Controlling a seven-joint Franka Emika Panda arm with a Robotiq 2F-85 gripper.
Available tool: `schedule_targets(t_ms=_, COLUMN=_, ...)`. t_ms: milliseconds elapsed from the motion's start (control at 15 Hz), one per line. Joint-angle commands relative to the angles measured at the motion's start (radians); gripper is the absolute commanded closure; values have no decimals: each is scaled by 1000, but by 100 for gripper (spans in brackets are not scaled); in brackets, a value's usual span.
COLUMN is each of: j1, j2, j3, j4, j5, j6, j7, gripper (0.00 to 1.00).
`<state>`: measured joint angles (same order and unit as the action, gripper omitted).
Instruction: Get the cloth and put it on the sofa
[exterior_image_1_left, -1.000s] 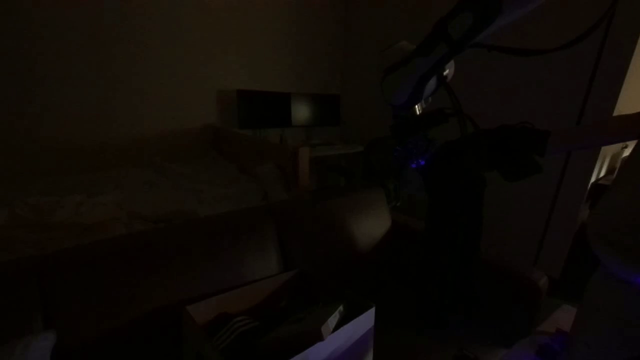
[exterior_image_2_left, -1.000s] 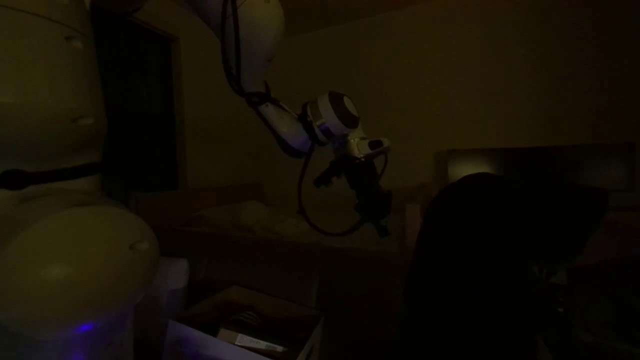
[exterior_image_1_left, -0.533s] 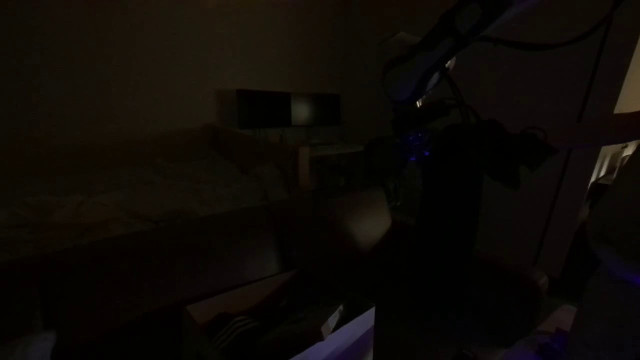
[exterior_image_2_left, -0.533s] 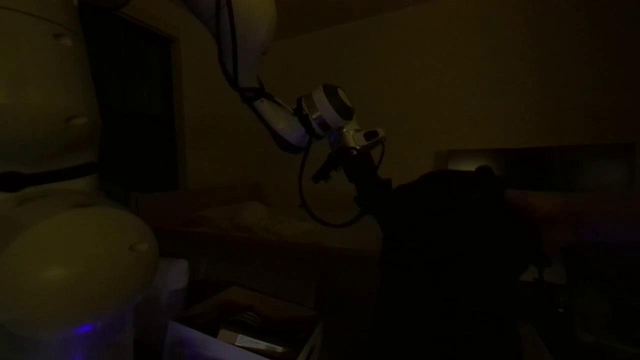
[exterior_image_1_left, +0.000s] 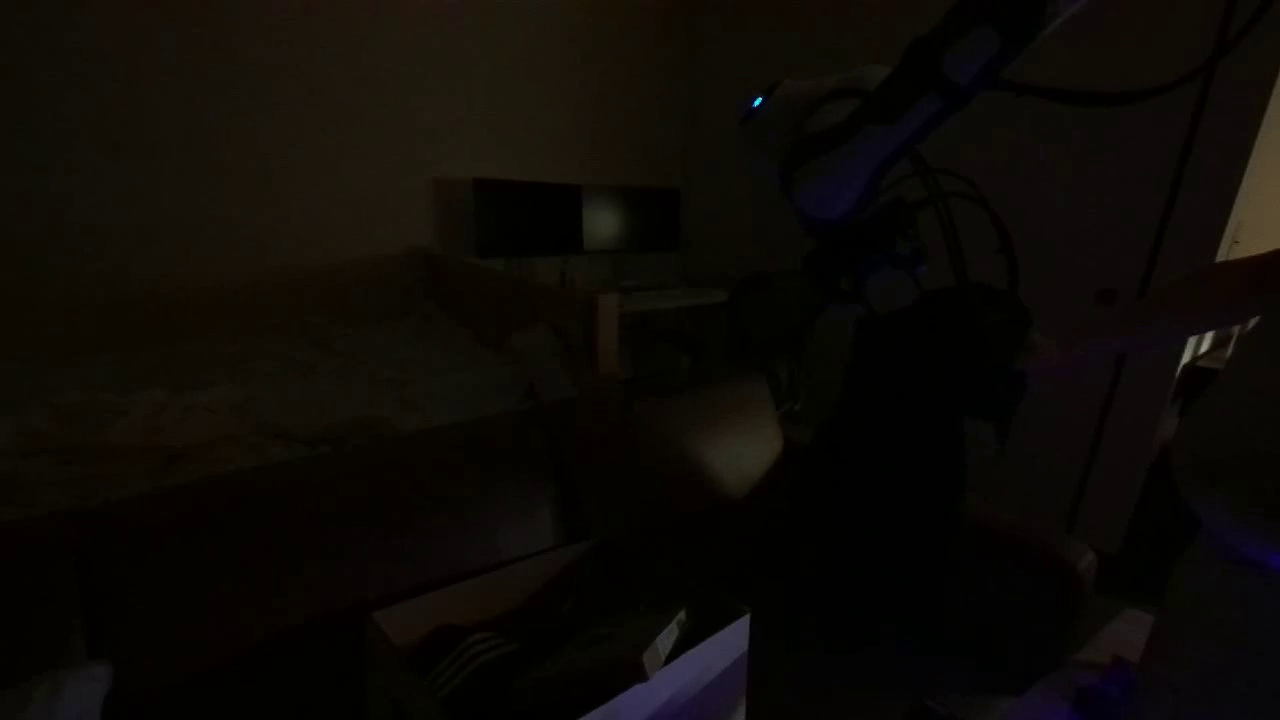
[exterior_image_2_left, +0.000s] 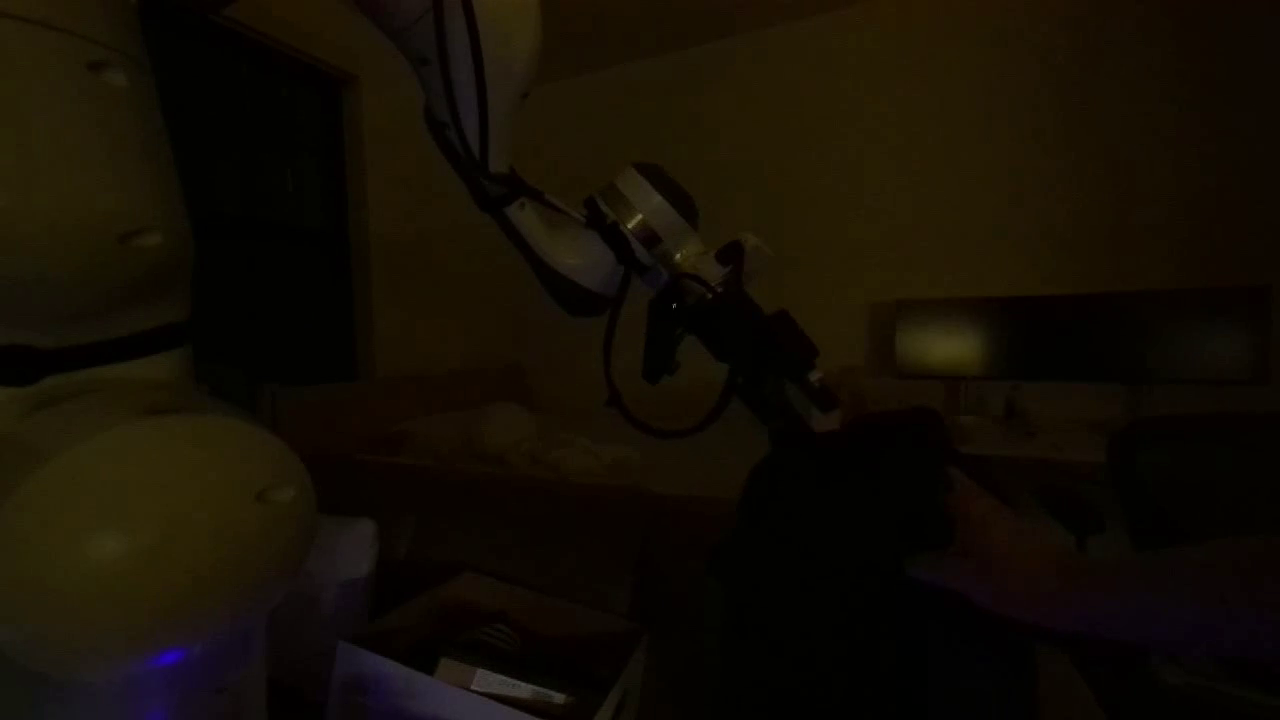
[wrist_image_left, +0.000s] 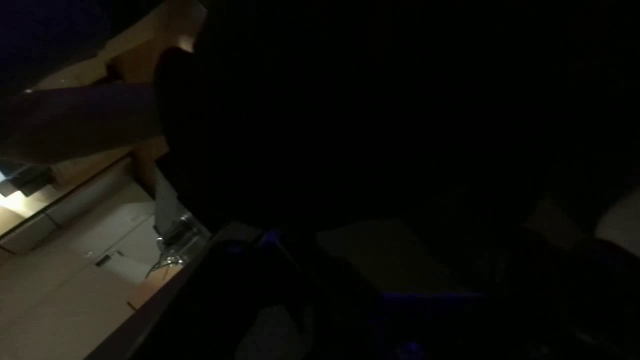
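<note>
The cloth (exterior_image_2_left: 860, 540) is a near-black mass hanging down in both exterior views, and it fills much of the wrist view (wrist_image_left: 375, 110). A person's forearm (exterior_image_2_left: 1030, 560) reaches in from the right and seems to hold it up. My gripper (exterior_image_2_left: 800, 420) points down at the cloth's upper edge. In the wrist view its jaws stand apart with a dim gap showing between them. The cloth lies across the fingertips; whether any fabric sits between them is too dark to tell. The sofa's brown backrest (exterior_image_1_left: 730, 435) shows left of the hanging cloth.
An open box (exterior_image_1_left: 690, 675) with dark items stands low in front of the sofa. Behind are a bed (exterior_image_1_left: 250, 390), a desk (exterior_image_1_left: 670, 298) and a dark screen (exterior_image_1_left: 530, 215). The room is very dim.
The cloth has come in against my gripper, its top lower than before. The person's forearm shows more plainly. My wrist has turned and tilted, and the jaws have opened.
</note>
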<state>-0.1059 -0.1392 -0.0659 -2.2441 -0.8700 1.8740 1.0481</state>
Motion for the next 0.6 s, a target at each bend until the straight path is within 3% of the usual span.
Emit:
schedule_targets(t_ms=0, j1=-17, j2=35, j3=-13, j4=-5, j5=-39, j6=-79, j7=61, gripper=1)
schedule_targets(t_ms=533, j1=-4, j2=88, j3=-36, j4=-1, j5=64, j6=-48, j7=-40, gripper=0)
